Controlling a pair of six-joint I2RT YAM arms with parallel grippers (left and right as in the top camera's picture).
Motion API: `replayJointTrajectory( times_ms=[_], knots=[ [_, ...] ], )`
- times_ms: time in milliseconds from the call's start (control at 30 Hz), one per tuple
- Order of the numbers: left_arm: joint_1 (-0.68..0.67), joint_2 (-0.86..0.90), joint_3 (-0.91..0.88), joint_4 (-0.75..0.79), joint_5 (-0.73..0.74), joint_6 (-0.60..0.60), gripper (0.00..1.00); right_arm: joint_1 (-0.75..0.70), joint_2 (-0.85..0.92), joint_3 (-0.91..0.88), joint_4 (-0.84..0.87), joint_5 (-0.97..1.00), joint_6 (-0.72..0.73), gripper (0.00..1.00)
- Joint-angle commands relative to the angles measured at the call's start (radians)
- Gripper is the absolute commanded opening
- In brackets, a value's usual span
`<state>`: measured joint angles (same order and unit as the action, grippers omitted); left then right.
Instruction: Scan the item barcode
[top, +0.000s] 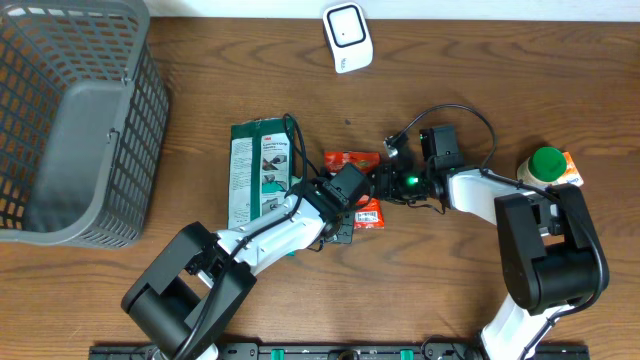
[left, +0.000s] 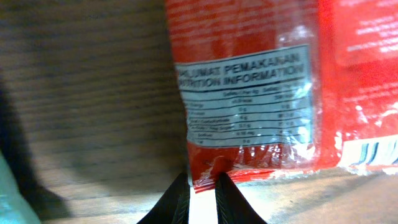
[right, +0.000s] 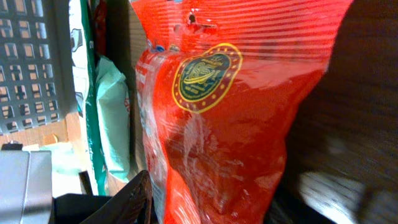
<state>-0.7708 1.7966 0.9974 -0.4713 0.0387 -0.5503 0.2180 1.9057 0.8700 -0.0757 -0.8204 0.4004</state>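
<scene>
Pinching the bottom seam of the red snack packet (left: 249, 93), the left pincer (left: 202, 182) has its two dark fingertips drawn together on the plastic edge. The packet's nutrition panel faces that wrist camera, with a strip of barcode showing at the right edge.

From overhead, the packet (top: 352, 160) sits near the middle of the tabletop (top: 430, 285), between the left pincer (top: 352, 200) and the right pincer (top: 386, 183), which reach toward it from opposite sides. Whether it lies on the wood or hangs just above it cannot be told.

The right wrist view is filled by the packet's front (right: 236, 124), with a gold round emblem near its top. One dark finger (right: 127, 200) shows at the lower left beside the packet, and the other side is blurred. Whether this pincer is apart or clamped on the packet cannot be told.

A green box (top: 255, 170) lies just left of the packet. The white barcode scanner (top: 347, 37) stands well apart at the far edge. A gray basket (top: 60, 120) fills the far left corner, and a green-capped bottle (top: 547, 163) lies at the right.
</scene>
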Motion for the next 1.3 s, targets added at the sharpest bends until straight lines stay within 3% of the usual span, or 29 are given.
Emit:
replayJointTrajectory(
  times_ms=[0, 600, 733, 867, 1100, 1267],
  knots=[
    [0.002, 0.014, -0.029, -0.018, -0.093, -0.010, 0.17, -0.035, 0.016, -0.013, -0.039, 0.112, -0.024, 0.46],
    [0.002, 0.014, -0.029, -0.017, -0.108, -0.009, 0.17, 0.000, 0.017, -0.014, -0.016, 0.194, -0.065, 0.43],
    [0.002, 0.014, -0.029, -0.018, -0.108, -0.008, 0.17, 0.015, 0.017, -0.014, 0.036, 0.173, -0.065, 0.36],
    [0.002, 0.014, -0.029, -0.018, -0.108, -0.008, 0.17, 0.012, 0.017, -0.014, 0.036, 0.161, -0.065, 0.18],
    [0.002, -0.013, -0.010, -0.025, -0.073, 0.007, 0.17, 0.012, -0.004, -0.013, 0.038, 0.136, -0.080, 0.17],
    [0.002, -0.124, 0.031, -0.037, -0.073, 0.007, 0.24, 0.012, -0.114, -0.013, -0.020, 0.196, -0.134, 0.04]
  ],
)
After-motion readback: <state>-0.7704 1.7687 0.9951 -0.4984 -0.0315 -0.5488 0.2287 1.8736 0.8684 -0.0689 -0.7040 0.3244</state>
